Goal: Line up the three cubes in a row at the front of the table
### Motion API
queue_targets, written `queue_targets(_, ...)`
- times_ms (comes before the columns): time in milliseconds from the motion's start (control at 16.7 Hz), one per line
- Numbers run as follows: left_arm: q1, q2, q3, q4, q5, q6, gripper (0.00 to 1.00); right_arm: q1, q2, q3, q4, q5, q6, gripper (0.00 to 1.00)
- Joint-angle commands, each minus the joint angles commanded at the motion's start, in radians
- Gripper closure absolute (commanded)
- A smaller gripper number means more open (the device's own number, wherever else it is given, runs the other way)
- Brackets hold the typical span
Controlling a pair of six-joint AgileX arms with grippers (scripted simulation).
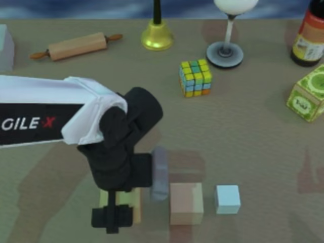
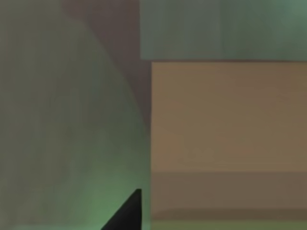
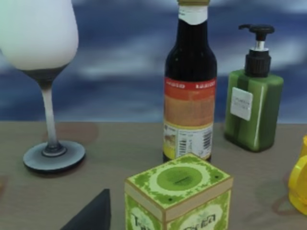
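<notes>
low in the top view, at lower left of centre, the left gripper [image 1: 112, 218] hangs straight over the yellowish-tan cube [image 1: 134, 205], hiding most of it; only parts of the cube show at the gripper finger's left and right. whether the fingers are clamped on it or loose, i cannot tell. just right of it sits the beige cube [image 1: 186, 203], and right again, a little apart, the pale blue cube [image 1: 228, 199], the three making a row along the lower edge of the tabletop [image 1: 263, 147]. the white and black left arm [image 1: 45, 110] reaches in from the frame's left edge. higher up, near centre, sits a multicoloured puzzle cube [image 1: 195, 78]; along the top are a rolling pin [image 1: 77, 46], a brass bell [image 1: 157, 33], a wine glass [image 1: 226, 50] and a dark bottle [image 1: 310, 38], with a green printed box [image 1: 309, 93] at the right edge. the right arm is out of the top view.
</notes>
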Motion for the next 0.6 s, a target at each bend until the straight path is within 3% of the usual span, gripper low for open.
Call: queue_targets(600,0.001,-0.002,0.003,-0.004,0.0,0.001,0.0,0.0,0.0,0.0,0.0,0.0,0.0,0.0)
